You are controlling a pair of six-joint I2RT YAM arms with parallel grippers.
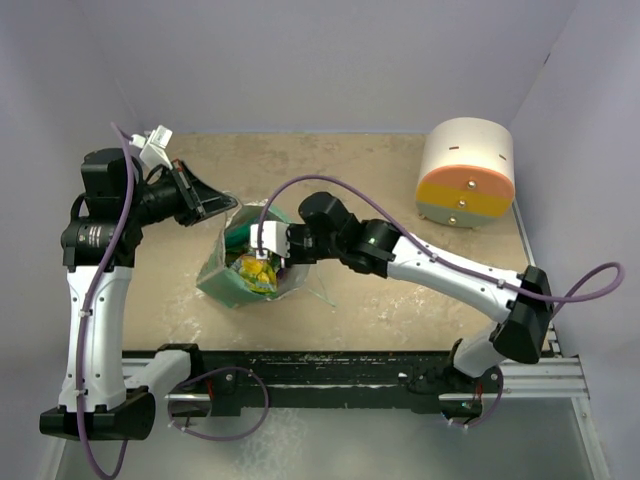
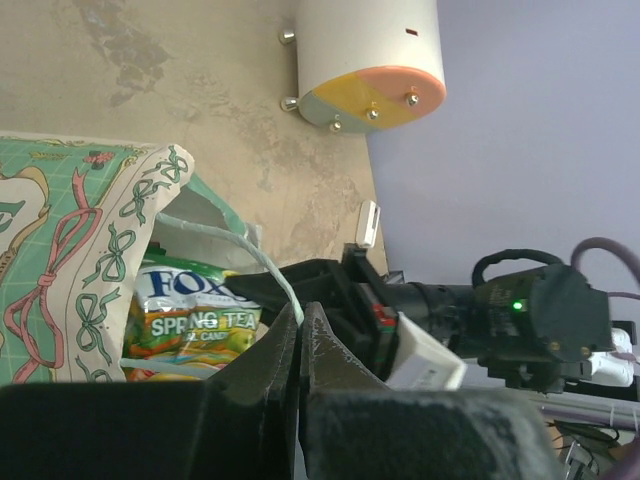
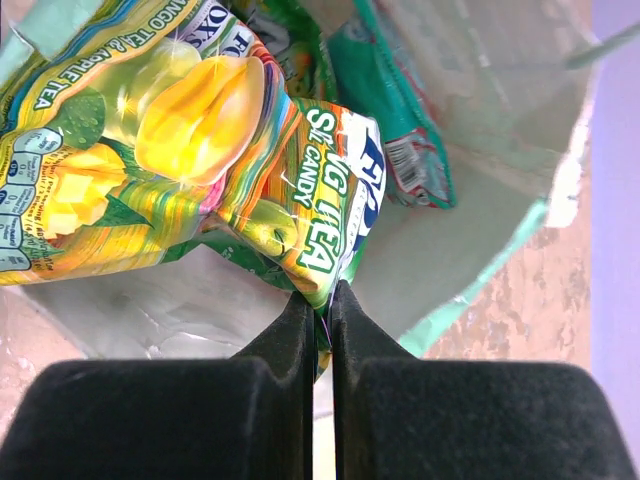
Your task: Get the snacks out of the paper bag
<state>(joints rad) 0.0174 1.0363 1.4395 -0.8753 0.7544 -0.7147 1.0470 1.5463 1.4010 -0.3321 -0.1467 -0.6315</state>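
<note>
The paper bag (image 1: 215, 285), apparently mouth-up, held a yellow-green packet (image 3: 200, 150) and a teal packet (image 3: 400, 130). The right tool (image 3: 320, 297) clamped the yellow-green packet's edge; the left tool (image 2: 300, 322) pinched a string handle (image 2: 240, 245).

cream, orange and yellow cylinder (image 1: 466, 170) on its side, far right of tan table (image 1: 270, 160), lilac walls (image 1: 300, 60)

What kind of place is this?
Likely a robot test booth: plain lilac walls box in a tan table, and the left arm and right arm stand on a metal rail at its near edge.
</note>
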